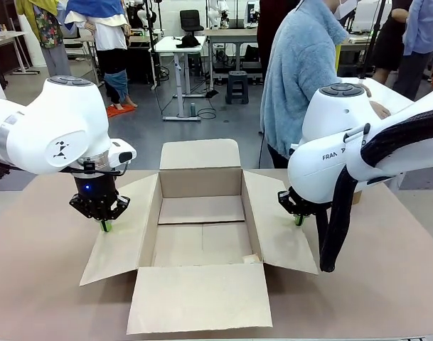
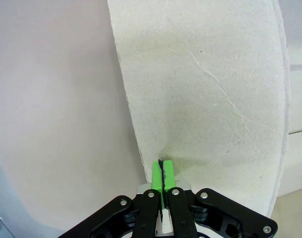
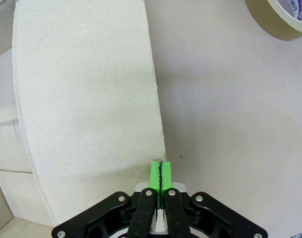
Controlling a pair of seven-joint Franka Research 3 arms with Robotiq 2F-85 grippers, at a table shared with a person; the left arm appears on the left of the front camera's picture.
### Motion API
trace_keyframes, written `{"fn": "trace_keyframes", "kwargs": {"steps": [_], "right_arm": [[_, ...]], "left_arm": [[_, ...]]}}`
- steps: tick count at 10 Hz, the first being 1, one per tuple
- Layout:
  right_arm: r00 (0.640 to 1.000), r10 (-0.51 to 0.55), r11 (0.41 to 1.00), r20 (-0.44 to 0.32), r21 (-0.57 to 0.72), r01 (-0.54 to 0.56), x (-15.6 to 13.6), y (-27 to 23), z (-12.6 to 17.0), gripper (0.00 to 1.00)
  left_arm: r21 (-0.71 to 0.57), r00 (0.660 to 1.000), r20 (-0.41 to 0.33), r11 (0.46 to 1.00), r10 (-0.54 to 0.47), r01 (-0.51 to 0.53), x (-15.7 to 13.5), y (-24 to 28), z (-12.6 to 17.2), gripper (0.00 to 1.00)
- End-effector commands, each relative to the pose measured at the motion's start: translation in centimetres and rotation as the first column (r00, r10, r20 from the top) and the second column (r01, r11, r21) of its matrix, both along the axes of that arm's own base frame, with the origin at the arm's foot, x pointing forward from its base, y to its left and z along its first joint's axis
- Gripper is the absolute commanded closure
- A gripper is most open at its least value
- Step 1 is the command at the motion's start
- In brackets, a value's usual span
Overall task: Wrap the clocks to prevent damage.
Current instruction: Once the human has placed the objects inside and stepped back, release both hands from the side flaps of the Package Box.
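Note:
The clocks are out of view. An open cardboard box (image 1: 200,182) sits mid-table with all its flaps folded outward and its floor bare. My left gripper (image 1: 105,226) points down at the outer edge of the box's left flap (image 1: 124,227). In the left wrist view its green pads (image 2: 162,166) are pressed together, nothing between them, right over that flap's edge (image 2: 200,89). My right gripper (image 1: 298,220) hangs the same way at the outer edge of the right flap (image 1: 280,220). Its pads (image 3: 161,168) are also shut and empty beside the flap (image 3: 86,89).
A roll of brown tape (image 3: 282,17) lies on the table beyond my right gripper. A person in a light blue top (image 1: 301,78) stands at the far side, behind the right arm. Brown paper covers the table (image 1: 38,270) around the box.

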State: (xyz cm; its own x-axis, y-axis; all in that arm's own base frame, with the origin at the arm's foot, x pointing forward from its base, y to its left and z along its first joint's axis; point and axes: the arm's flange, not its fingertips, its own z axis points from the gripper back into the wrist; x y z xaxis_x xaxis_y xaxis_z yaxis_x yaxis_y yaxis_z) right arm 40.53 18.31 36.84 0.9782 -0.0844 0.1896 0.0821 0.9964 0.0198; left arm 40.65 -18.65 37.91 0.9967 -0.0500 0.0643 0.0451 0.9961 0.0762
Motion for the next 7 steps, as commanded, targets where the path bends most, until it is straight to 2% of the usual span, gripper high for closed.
{"fn": "trace_keyframes", "kwargs": {"steps": [1,7], "right_arm": [[1.0,-0.007,1.0,0.003,-0.005,0.007,-0.02,0.05,-0.02,0.99],[1.0,-0.007,1.0,0.003,-0.005,0.007,-0.02,0.05,-0.02,0.99]], "left_arm": [[0.001,1.0,-0.002,1.0,0.0,0.0,-0.05,0.02,-0.08,1.0],[0.001,1.0,-0.002,1.0,0.0,0.0,-0.05,0.02,-0.08,1.0]]}}
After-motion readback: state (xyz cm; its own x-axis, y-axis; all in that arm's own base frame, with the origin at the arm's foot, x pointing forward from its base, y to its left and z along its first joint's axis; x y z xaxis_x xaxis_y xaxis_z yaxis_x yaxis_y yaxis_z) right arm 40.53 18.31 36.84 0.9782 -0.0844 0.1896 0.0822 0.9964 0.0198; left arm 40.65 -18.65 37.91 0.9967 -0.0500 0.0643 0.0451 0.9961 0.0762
